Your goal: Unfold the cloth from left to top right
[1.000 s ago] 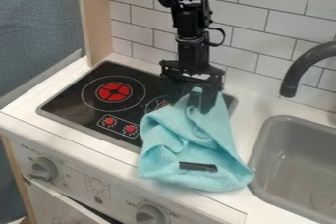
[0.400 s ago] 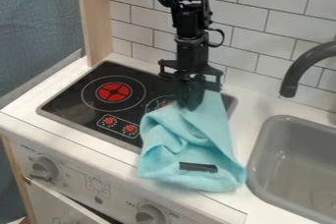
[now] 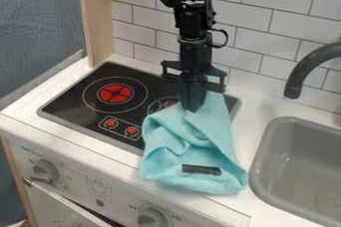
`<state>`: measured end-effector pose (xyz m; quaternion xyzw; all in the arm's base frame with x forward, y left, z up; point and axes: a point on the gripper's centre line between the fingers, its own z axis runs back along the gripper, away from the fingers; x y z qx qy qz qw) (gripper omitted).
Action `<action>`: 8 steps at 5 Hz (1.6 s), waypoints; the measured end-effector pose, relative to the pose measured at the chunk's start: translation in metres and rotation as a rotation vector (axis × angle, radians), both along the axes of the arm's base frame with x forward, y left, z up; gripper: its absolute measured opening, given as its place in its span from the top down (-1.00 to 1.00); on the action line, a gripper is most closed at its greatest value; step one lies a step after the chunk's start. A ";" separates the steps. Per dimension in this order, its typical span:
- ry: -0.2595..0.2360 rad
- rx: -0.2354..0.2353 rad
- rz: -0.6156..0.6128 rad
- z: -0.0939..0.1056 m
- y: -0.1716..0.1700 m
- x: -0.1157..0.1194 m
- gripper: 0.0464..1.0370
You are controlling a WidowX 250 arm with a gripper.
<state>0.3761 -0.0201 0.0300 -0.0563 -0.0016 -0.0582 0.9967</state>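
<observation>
My gripper (image 3: 192, 105) hangs down over the back right part of the stove, its fingers together on the upper end of the cloth. The light blue cloth (image 3: 190, 144) lies crumpled and folded, from the stove's right side over the white counter to its front edge. Its top corner pokes up beside and behind the fingers. A black strip lies on the cloth's lower part.
The black stove top (image 3: 80, 91) with red burner and knobs is at left. A grey sink (image 3: 266, 166) and dark faucet (image 3: 309, 69) stand at right. A tiled wall (image 3: 266, 27) rises behind.
The gripper's fingers have gone from spread to closed on the cloth's upper end. The cloth's top has bunched up around them, and its lower right corner has shifted slightly left.
</observation>
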 end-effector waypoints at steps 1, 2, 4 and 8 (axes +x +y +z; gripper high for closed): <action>-0.015 -0.021 -0.016 0.009 -0.010 0.000 0.99; -0.068 -0.040 -0.033 0.037 -0.025 0.000 0.99; -0.112 -0.087 -0.067 0.060 -0.058 0.012 0.99; -0.046 -0.025 -0.056 -0.005 -0.086 0.024 0.94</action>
